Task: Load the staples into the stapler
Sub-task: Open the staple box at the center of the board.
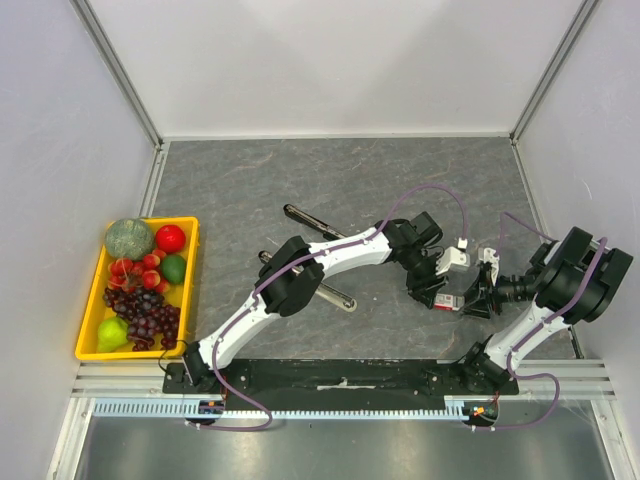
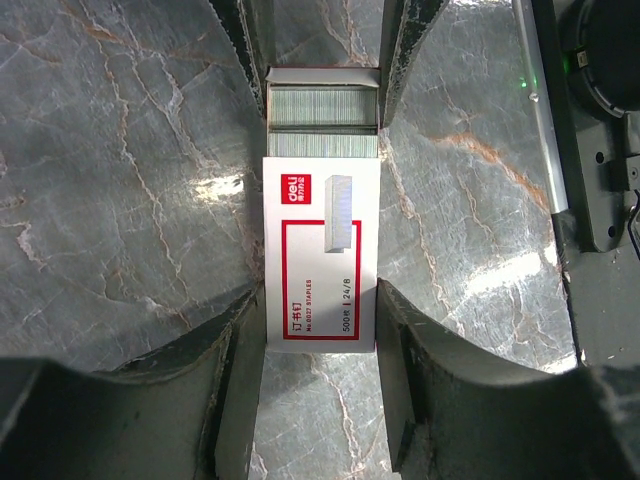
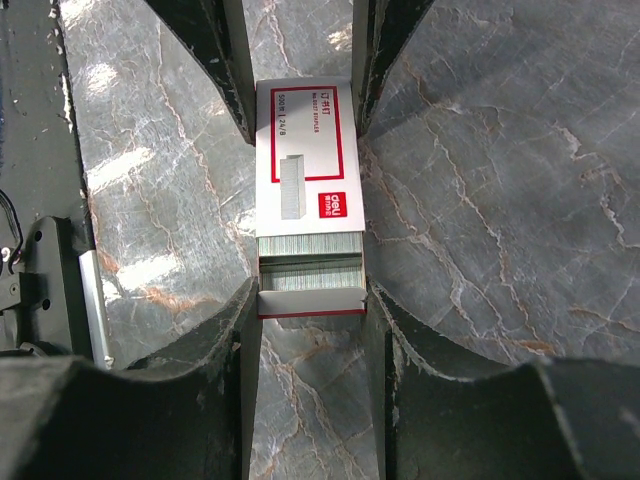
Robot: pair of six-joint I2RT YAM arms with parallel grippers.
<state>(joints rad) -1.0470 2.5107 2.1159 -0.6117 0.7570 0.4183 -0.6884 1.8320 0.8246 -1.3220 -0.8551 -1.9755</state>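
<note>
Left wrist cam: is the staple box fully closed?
No, the staple box is slid partly open, exposing grey staple strips between the fingers.

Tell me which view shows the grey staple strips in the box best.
Left wrist: the strips lie bare, close up, in the opened box. Right wrist shows less of them; the top view shows only a tiny box.

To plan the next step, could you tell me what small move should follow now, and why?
Probably draw the two arms slightly apart: the jaws of the right gripper clamp the tray end, those of the left gripper the sleeve of the staples box, and the staple strips are only partly exposed.
</note>
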